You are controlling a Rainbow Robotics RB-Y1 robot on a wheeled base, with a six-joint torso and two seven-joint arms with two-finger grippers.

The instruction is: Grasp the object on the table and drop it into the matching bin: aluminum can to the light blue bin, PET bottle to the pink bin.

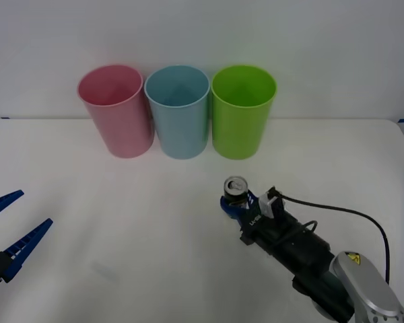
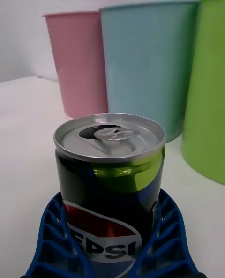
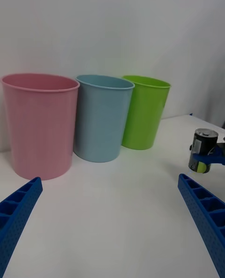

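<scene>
The aluminum can (image 1: 236, 186), dark with a silver top and pull tab, stands upright over the white table (image 1: 121, 222) right of centre. My right gripper (image 1: 234, 204) is shut on it, and its blue ribbed fingers (image 2: 51, 231) hug both sides of the can (image 2: 110, 179). From the left wrist, the can (image 3: 204, 146) is small and far off. Whether its base touches the table I cannot tell. The pink bin (image 1: 118, 114) and the light blue bin (image 1: 180, 114) stand behind it. My left gripper (image 1: 35, 208) hangs open at the near left.
A bright green bin (image 1: 242, 114) stands right of the light blue one, and the three bins touch in a row near the table's far edge. A black cable (image 1: 350, 212) loops off the right wrist. Bare white tabletop lies between the can and the bins.
</scene>
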